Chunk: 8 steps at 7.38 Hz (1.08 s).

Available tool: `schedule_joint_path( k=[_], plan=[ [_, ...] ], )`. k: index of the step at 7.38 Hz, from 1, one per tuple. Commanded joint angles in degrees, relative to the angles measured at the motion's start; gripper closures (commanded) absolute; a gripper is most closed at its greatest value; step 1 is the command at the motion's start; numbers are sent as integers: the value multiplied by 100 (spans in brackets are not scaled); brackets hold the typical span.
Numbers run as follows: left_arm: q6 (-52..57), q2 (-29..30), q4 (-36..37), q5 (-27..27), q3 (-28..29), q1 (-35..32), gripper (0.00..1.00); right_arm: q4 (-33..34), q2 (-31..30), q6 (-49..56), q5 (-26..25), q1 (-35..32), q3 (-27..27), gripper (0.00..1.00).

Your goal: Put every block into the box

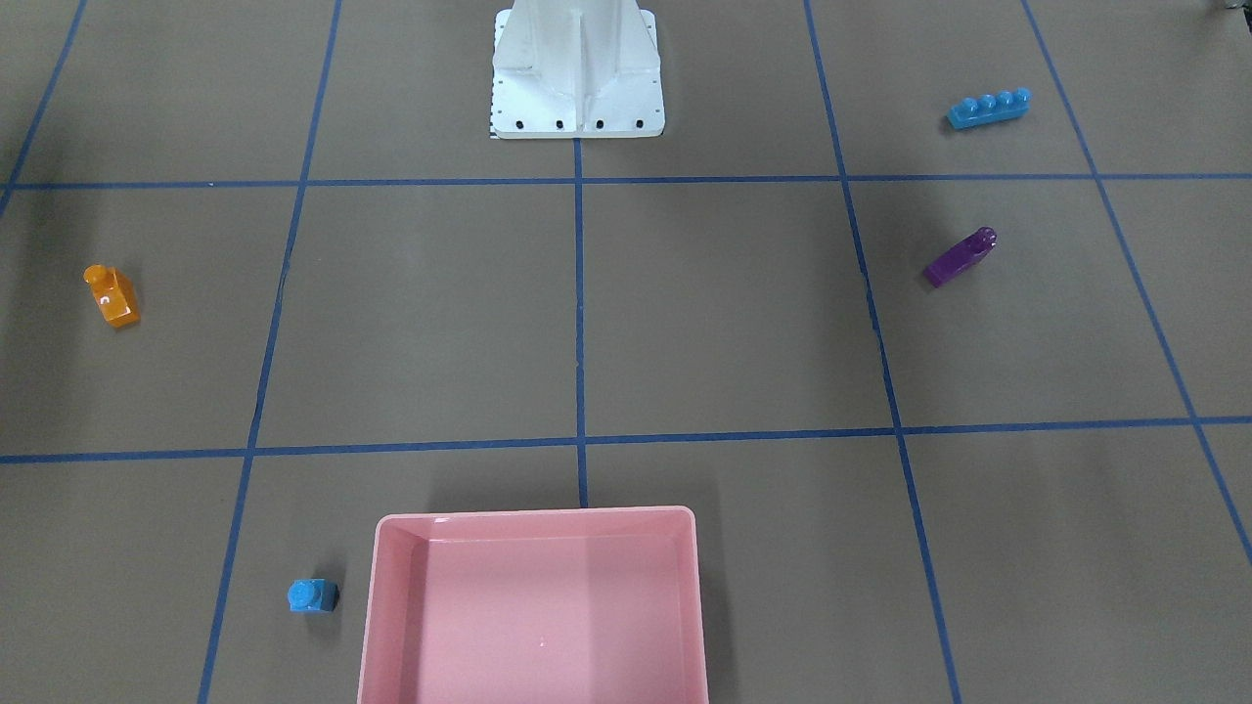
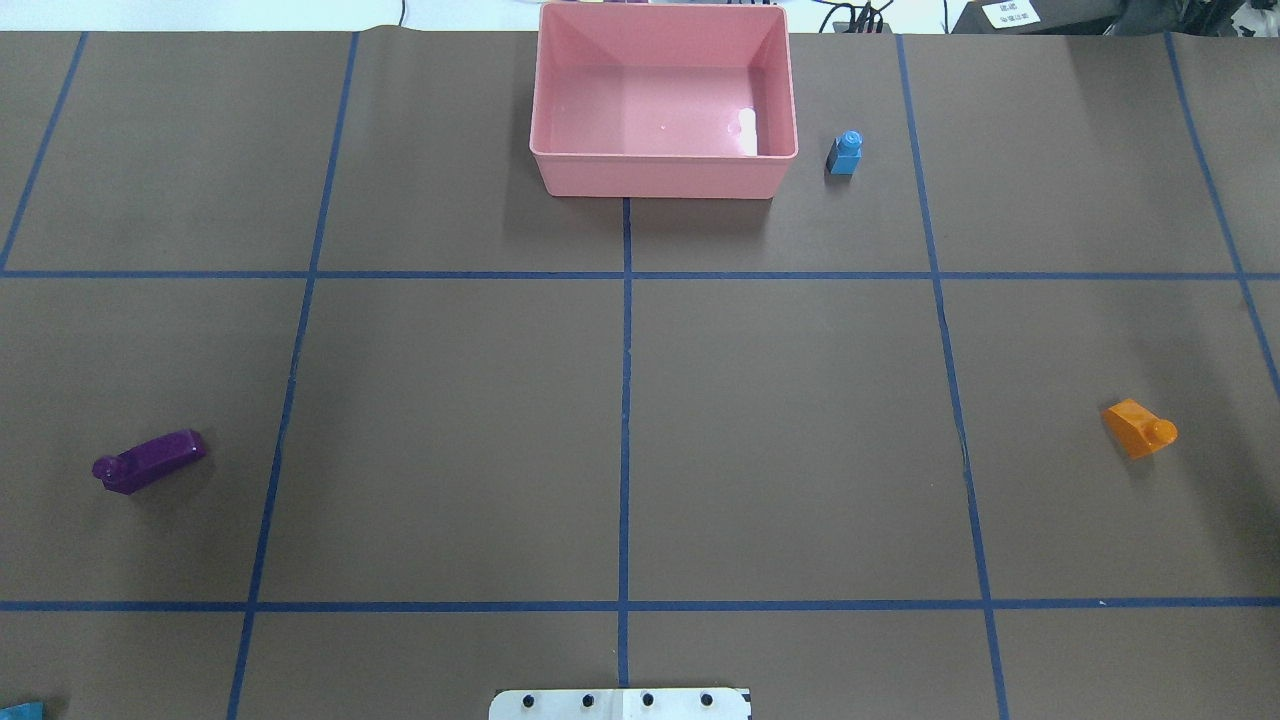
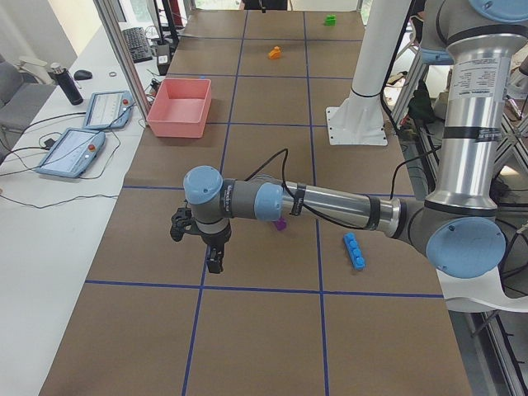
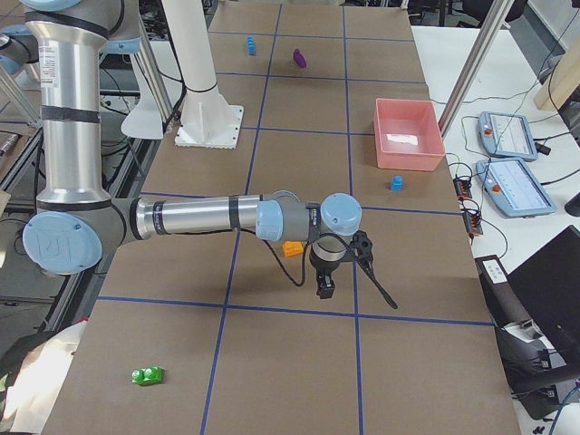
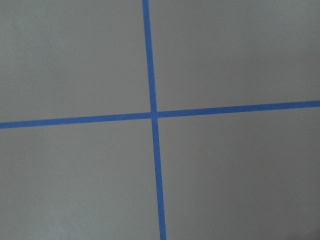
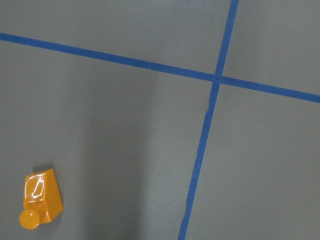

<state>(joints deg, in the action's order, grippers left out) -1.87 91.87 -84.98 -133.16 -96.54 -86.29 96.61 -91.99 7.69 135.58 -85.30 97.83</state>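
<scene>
The pink box stands at the far middle of the table and holds no brick; it also shows in the front view. The tiny blue brick stands just right of it. The purple brick lies at the left and the orange wedge at the right, also in the right wrist view. The long blue brick lies near the robot's left. The green brick lies far out on the right end. My left gripper hovers over bare table; my right gripper hovers beside the orange wedge. I cannot tell whether either is open.
The white metal base stands at the robot's edge of the table. Blue tape lines divide the brown tabletop into squares. Control tablets lie on a side bench beyond the box.
</scene>
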Motion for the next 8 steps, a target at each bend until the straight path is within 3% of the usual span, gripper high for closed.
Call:
schedule_joint_path(
  k=[1, 6, 8],
  plan=[
    [-24, -12, 16, 0, -83, -2, 0, -1, 23, 4, 4, 4, 34, 0],
    [-15, 32, -106, 0, -260, 224, 0, -1, -29, -14, 4, -5, 122, 0],
    [11, 6, -587, -35, -251, 296, 0, -10, 102, 13, -40, 100, -96, 0]
  ],
)
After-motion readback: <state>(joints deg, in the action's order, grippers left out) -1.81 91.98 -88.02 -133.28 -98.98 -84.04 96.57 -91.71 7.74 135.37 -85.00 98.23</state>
